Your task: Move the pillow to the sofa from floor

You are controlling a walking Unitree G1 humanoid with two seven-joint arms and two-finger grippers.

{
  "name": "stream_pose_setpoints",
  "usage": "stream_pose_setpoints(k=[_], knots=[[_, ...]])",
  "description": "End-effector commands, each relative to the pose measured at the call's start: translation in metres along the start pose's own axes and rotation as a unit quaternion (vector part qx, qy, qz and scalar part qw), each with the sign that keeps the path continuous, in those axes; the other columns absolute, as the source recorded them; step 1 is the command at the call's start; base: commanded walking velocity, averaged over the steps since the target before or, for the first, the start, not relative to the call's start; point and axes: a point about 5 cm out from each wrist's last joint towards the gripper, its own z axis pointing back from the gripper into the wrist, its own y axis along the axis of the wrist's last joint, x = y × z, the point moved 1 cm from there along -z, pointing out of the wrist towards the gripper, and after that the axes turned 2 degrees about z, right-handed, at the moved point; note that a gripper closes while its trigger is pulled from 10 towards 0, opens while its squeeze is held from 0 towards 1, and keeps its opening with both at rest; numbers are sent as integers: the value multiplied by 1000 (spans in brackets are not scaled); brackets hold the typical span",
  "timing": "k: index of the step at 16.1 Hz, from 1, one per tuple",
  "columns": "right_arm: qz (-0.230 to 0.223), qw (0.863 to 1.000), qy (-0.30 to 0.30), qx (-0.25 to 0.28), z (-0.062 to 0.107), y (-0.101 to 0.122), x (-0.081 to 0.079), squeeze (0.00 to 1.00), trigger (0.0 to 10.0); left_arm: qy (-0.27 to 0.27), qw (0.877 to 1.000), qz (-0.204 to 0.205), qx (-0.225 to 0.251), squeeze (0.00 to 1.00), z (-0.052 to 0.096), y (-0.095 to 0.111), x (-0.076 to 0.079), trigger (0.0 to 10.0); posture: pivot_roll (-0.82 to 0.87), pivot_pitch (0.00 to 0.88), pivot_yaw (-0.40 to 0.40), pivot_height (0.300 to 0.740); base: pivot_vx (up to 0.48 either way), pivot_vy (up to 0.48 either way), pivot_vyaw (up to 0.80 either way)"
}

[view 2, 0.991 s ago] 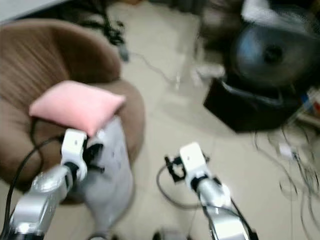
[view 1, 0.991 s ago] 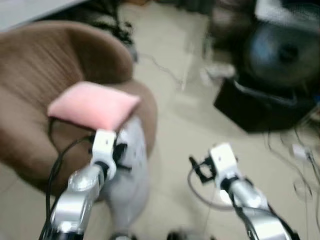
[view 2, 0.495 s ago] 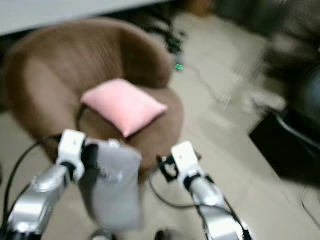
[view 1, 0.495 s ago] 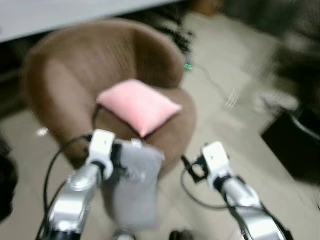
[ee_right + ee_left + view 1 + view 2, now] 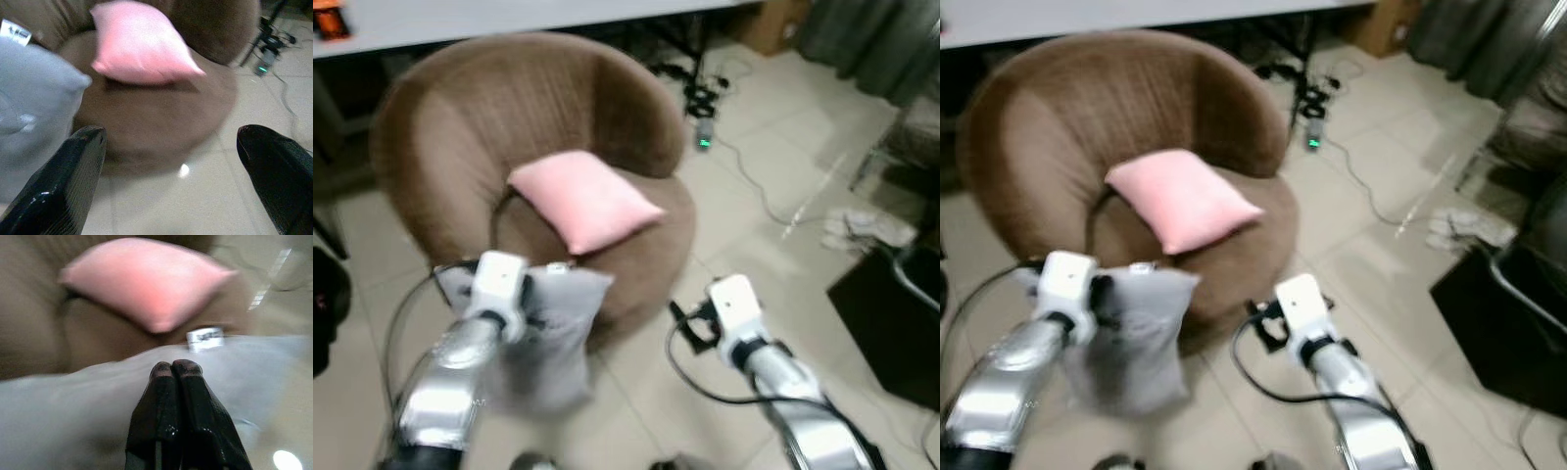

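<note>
The round brown sofa (image 5: 460,117) fills the upper left of the head views, from about 9 to 12 o'clock. It is now seen whole; a second ago only its right side showed, so the camera has swung left and the dark fan and black box have slid out toward 3 o'clock. The tiled floor (image 5: 773,245) runs from 12 down to 5 o'clock, with a tangle of cables (image 5: 700,98) and a green light near 1 o'clock.

A pink pillow (image 5: 582,201) lies on the sofa seat near the picture's centre, resting just as it did before.

The grey pillow (image 5: 553,333) hangs off the floor at about 7 o'clock, just in front of the seat's front edge; a second ago it dangled lower and narrower, and now it is spread wider and higher. The left gripper (image 5: 176,369) has its fingers pressed together, pinching the grey pillow's top edge, a white label beside them.

The right gripper (image 5: 171,147), at about 5 o'clock, is held above the floor with its fingers spread wide, holding nothing.
</note>
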Motion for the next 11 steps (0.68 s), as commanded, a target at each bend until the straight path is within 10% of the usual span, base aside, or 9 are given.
stream_pose_setpoints(k=[1,11], knots=[[2,1000,4,13,-2,5,-2,427,10000,17,999,-11,26,0,1,11,-8,0,3,123,-75,740,0,-439,669],[-8,1000,9,0,-5,-1,-4,412,10000,50,998,23,32,0,1,12,-15,0,19,151,-82,740,256,-239,511]])
